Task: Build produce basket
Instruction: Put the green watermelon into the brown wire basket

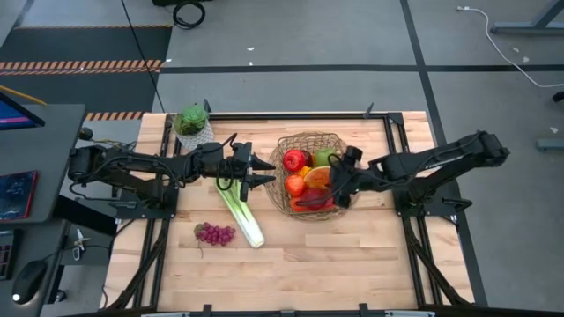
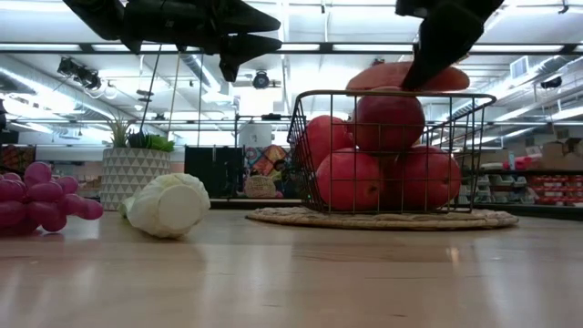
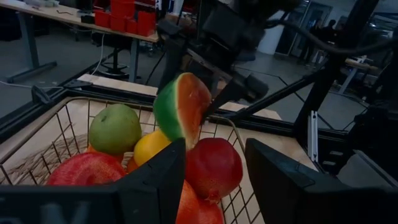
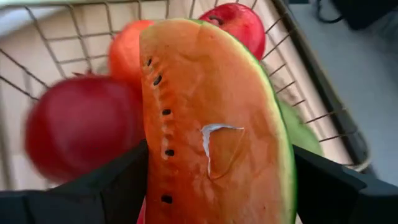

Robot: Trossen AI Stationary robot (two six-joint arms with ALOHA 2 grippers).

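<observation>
low view: grapes [image 2: 41,199] cut off by left edge; leek [image 2: 169,205] shows only white end, rest hidden behind it. both arms cropped by top edge. right wrist view: watermelon slice [image 4: 211,124] runs past bottom edge, hides much of basket [image 4: 298,56] contents; red pomegranate [image 4: 81,127] beside it blurred. left wrist view: basket wall cut off by left and bottom edges; lower fruit partly hidden behind left hand [image 3: 214,180] fingers.
</observation>
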